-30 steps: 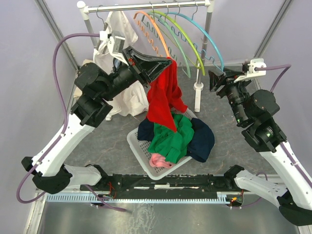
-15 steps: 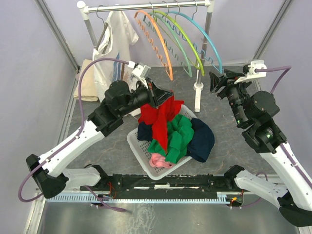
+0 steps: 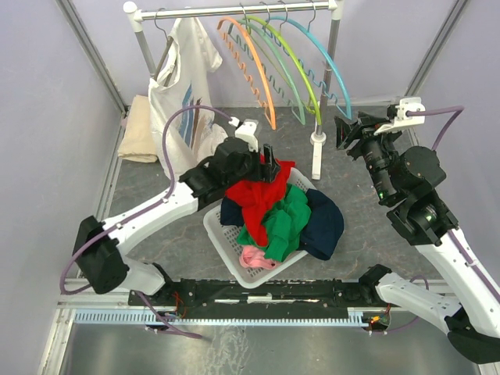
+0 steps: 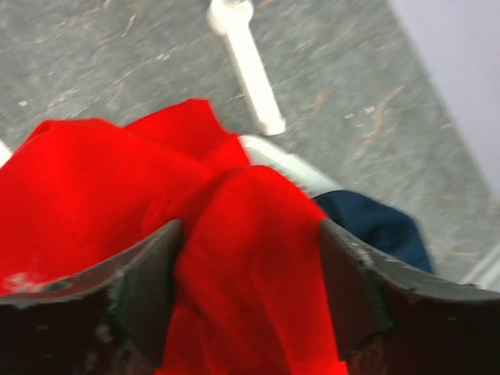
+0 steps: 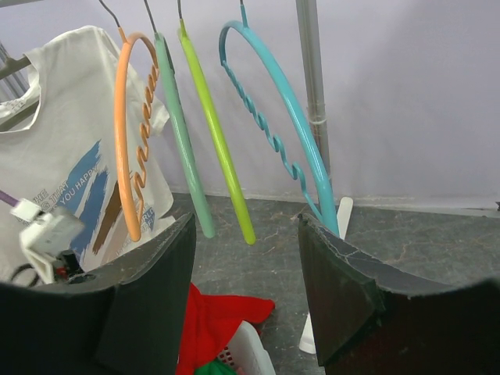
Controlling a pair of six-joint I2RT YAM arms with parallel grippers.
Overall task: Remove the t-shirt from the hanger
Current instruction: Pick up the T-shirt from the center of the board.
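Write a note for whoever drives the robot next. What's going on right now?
Left hand: open, right over the red t-shirt, which lies on the clothes in the white basket.
Right hand: open, empty, facing the rail.
Done: four coloured hangers hang bare.
Left: the white t-shirt is on its hanger at the rail's left end; probably take it off next.

At the centre of the frame a red shirt lies over a green garment, a navy garment and a small pink piece, all in a white basket. Upper left, a white shirt bears blue and what look like brown streaks. Beside it hang an orange hanger, a pale green hanger, a lime hanger and a sky-blue hanger. The worktop is mottled grey.
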